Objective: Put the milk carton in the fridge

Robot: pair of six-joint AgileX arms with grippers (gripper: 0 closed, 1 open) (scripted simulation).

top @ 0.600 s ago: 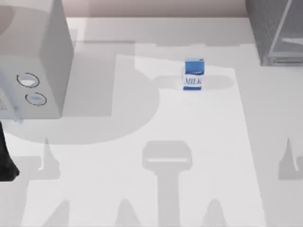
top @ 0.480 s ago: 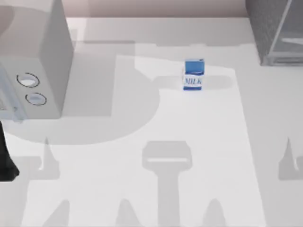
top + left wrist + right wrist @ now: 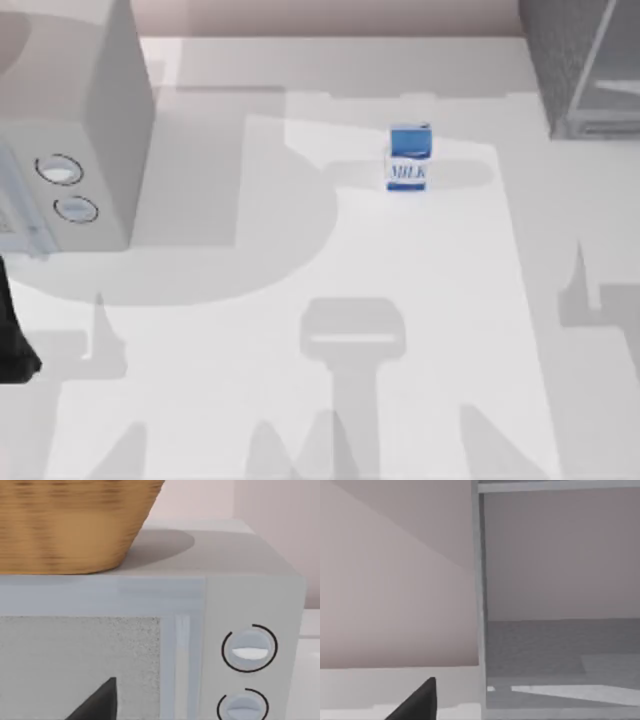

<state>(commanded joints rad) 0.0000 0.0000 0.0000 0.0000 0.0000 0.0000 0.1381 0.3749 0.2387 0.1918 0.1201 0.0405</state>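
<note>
Milk carton [image 3: 408,158] stands upright on the counter [image 3: 300,400], about 1 o'clock from centre, well apart from the fridge [image 3: 580,65] at the 2 o'clock corner; nothing grips it, so the reach comes first: come at it level, close the claw on the carton body square-on and carry it upright into the fridge. Claw state for both arms: cannot tell, only a dark fingertip [image 3: 97,702] in the left wrist view and another dark fingertip [image 3: 417,702] in the right. Fridge interior looks empty in the right wrist view; a wicker basket [image 3: 70,525] sits on the dial box [image 3: 70,120] at 10 o'clock, contents hidden.
</note>
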